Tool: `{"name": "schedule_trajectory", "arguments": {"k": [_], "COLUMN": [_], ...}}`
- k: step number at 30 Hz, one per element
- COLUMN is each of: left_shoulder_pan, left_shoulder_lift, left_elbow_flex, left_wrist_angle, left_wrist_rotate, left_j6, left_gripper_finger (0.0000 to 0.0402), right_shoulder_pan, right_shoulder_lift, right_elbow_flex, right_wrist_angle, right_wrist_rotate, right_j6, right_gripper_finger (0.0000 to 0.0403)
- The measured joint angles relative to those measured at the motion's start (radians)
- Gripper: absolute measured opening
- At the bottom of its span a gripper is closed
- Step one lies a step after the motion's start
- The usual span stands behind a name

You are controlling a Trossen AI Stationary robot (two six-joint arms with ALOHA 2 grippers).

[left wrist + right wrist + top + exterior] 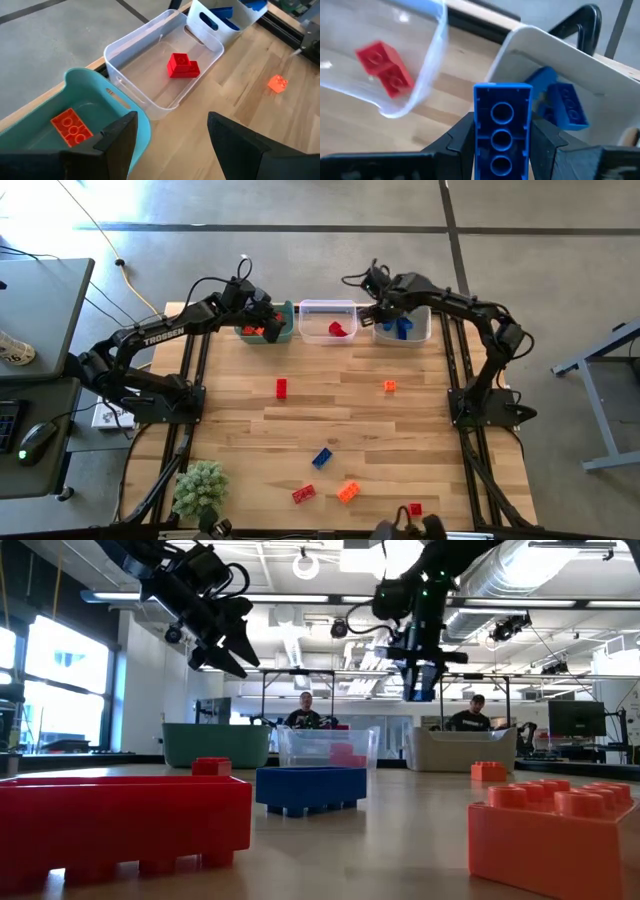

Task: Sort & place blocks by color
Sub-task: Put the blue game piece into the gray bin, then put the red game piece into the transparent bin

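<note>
Right end effector (502, 145) clamps blue block (502, 127) above white bin (560, 55); left (172, 135) gapes empty

The surface (400, 440) looks like pale wood in joined strips, smooth with a light sheen. The blocks are glossy moulded plastic: the blue block (502, 131) in the right gripper (501, 145) shows its hollow underside with round tubes. The middle bin (150, 65) is clear plastic, the teal bin (95, 90) and the white bin (560, 55) opaque, smooth plastic. The gripper fingers (240, 145) look matt black.
</note>
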Motion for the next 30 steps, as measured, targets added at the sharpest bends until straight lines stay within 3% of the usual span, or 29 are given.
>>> {"name": "schedule_trajectory", "arguments": {"k": [9,16,24,30], "left_shoulder_pan": [-0.041,-0.07,-0.13,-0.196], "left_shoulder_lift": [0.0,0.0,0.0,0.0], "left_elbow_flex": [0.0,0.0,0.0,0.0], "left_wrist_angle": [0.013,0.018,0.019,0.018], "left_wrist_rotate": [-0.002,-0.002,-0.002,-0.002], "left_j6": [-0.002,-0.026,-0.029,-0.097], "left_gripper_finger": [0.0231,0.0231,0.0231,0.0231], "right_shoulder_pan": [-0.142,-0.207,-0.217,-0.216], "right_shoulder_lift": [0.0,0.0,0.0,0.0], "right_elbow_flex": [-0.092,-0.152,-0.141,-0.099], "right_wrist_angle": [-0.064,-0.033,-0.021,-0.035], "right_wrist_rotate": [-0.171,-0.169,-0.102,-0.148], "right_j6": [-0.219,-0.346,-0.377,-0.366], "right_gripper_finger": [0.0117,0.0117,0.0203,0.0217]}}
